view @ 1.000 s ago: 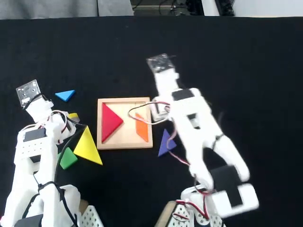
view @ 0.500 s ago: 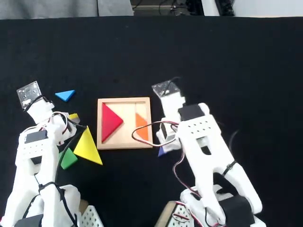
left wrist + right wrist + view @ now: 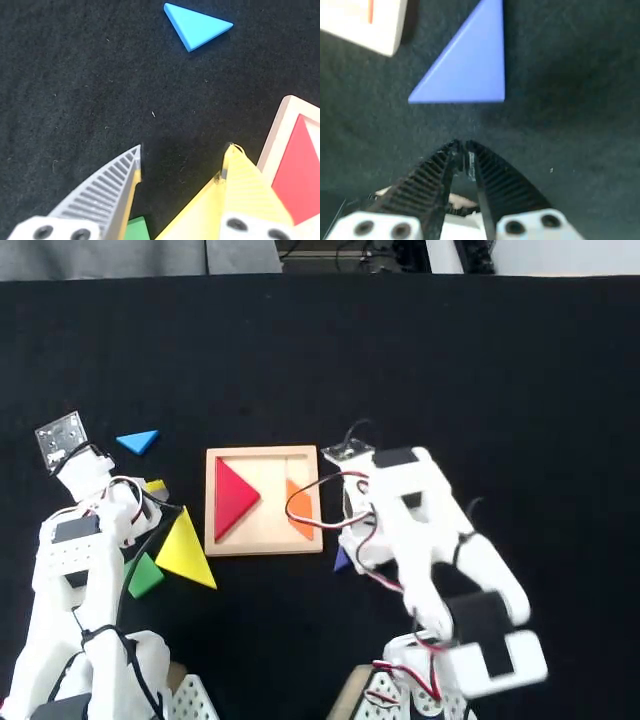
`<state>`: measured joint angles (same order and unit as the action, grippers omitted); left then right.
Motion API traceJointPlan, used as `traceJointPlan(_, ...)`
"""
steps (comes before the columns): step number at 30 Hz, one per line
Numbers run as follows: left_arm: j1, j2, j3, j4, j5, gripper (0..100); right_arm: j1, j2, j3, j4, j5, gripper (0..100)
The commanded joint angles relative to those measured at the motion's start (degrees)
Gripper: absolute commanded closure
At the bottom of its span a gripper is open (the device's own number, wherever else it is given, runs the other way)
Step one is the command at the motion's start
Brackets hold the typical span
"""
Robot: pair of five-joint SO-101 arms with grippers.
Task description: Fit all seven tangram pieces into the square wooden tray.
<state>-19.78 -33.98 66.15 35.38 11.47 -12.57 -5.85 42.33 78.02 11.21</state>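
Tray (image 3: 262, 548) lies mid-desk in the high view, red triangle (image 3: 234, 496) and orange piece (image 3: 300, 524) inside; desk (image 3: 500, 390) stretches wide past its far rim. Left wrist view: left fingers (image 3: 105, 195) spread open above the desk, light-blue triangle (image 3: 196, 26) well ahead. Right wrist view: right fingers (image 3: 500, 185) closed together, tips just short of purple triangle (image 3: 470, 67) beside the tray's corner.

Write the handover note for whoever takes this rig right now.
Left jaws: open, empty, over the cloth beside the yellow triangle.
Right jaws: shut, empty, just short of the purple triangle, which lies outside the tray.
Done: red triangle and orange piece lie in the tray.
Left: purple and yellow triangles, green piece and blue triangle are on the cloth, not yet placed.
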Motion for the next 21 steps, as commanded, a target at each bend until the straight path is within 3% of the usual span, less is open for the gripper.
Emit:
traceJointPlan(1, 0.0, -1.2, -0.4, -0.6, -0.2, 74, 1.5, 4.4, -5.1, -3.9, 0.4, 97.7)
traceJointPlan(10, 0.0, -1.2, -0.2, -0.5, -0.2, 74, 7.0, 13.7, -16.0, -6.5, 0.4, 97.7)
traceJointPlan(21, 0.0, -1.2, -0.2, -0.5, -0.2, 74, 2.5, 18.7, -25.8, -9.1, -0.2, 97.8)
